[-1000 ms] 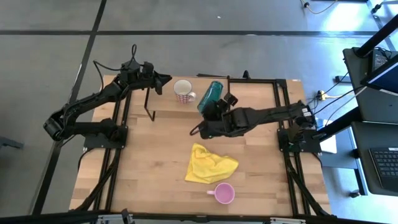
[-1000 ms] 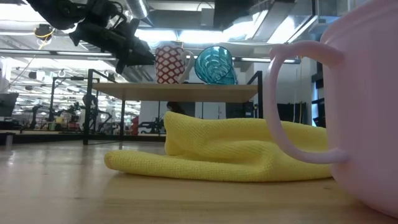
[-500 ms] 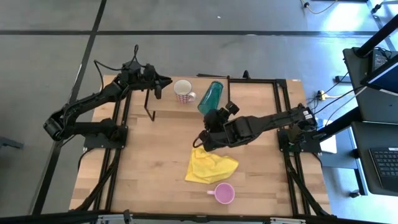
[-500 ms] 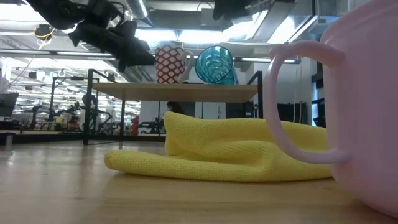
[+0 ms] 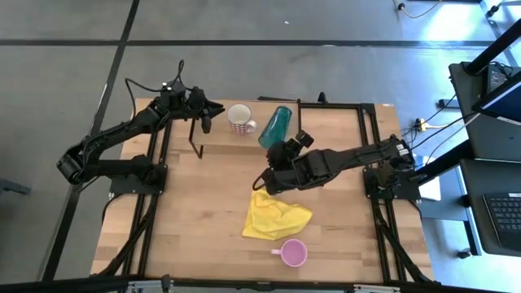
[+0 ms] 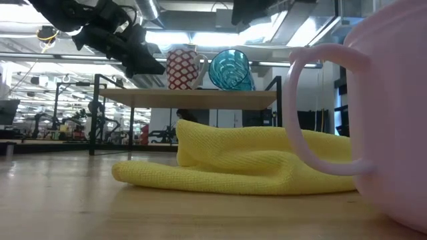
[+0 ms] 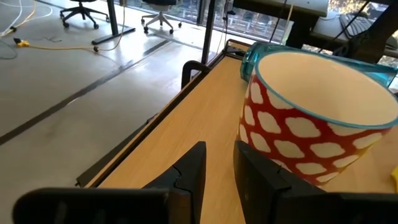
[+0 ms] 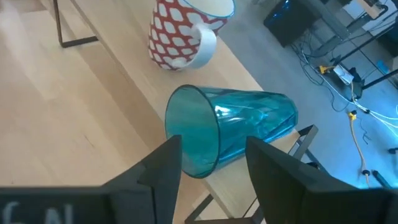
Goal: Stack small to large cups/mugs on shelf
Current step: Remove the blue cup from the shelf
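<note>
The white mug with the red pattern (image 5: 239, 120) stands upright on the shelf (image 6: 200, 98), its handle toward the teal tumbler (image 5: 275, 126). The tumbler lies on its side on the shelf just right of it, its mouth (image 8: 193, 134) facing my right gripper. The small pink mug (image 5: 292, 252) stands on the table near the front edge. My left gripper (image 5: 207, 116) hovers just left of the patterned mug (image 7: 311, 118), fingers a little apart and empty. My right gripper (image 5: 262, 177) is open and empty, in front of the shelf and clear of the tumbler.
A crumpled yellow cloth (image 5: 275, 218) lies on the table between the shelf and the pink mug (image 6: 393, 113). The shelf's thin black legs (image 5: 195, 138) stand at its ends. Bare tabletop shows left of the cloth.
My right gripper has drawn back from the tumbler toward the table's near edge, then eased a little back toward the shelf, still open. The mug and the tumbler have stayed where they were on the shelf.
</note>
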`<state>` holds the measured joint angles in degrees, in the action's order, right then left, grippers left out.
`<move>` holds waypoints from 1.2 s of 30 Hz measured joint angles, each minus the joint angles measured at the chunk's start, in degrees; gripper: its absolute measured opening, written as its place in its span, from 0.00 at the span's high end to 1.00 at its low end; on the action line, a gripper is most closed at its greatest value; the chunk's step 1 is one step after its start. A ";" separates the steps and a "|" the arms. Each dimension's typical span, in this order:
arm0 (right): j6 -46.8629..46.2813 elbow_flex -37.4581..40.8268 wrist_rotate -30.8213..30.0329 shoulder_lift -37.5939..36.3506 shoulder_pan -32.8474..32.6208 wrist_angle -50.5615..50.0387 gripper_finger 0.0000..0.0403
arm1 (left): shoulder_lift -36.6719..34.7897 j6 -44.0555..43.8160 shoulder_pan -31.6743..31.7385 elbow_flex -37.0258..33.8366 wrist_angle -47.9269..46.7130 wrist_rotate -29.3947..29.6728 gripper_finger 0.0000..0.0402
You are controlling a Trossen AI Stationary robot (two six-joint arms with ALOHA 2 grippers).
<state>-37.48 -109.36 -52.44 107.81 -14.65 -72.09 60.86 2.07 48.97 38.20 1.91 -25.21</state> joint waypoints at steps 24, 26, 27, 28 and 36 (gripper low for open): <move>0.42 1.90 1.52 0.63 4.27 0.22 0.55 | 0.00 2.75 0.00 0.00 -0.21 0.02 0.81; 0.31 1.90 1.79 0.63 4.41 0.80 0.56 | 0.00 2.98 0.00 0.00 -0.22 0.02 0.81; 0.37 1.90 2.53 0.63 4.41 1.24 0.56 | 0.00 3.22 0.01 0.00 -0.22 0.02 0.81; 0.38 1.90 3.02 0.82 4.39 1.51 0.56 | 0.00 3.46 0.00 0.00 -0.24 0.02 0.81; 1.63 1.97 4.10 3.52 4.57 1.57 0.56 | 0.00 3.82 0.02 0.00 -0.41 0.02 0.81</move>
<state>-35.86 -107.39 -48.34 111.33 -10.08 -70.51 60.86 5.89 48.99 38.20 1.51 -25.19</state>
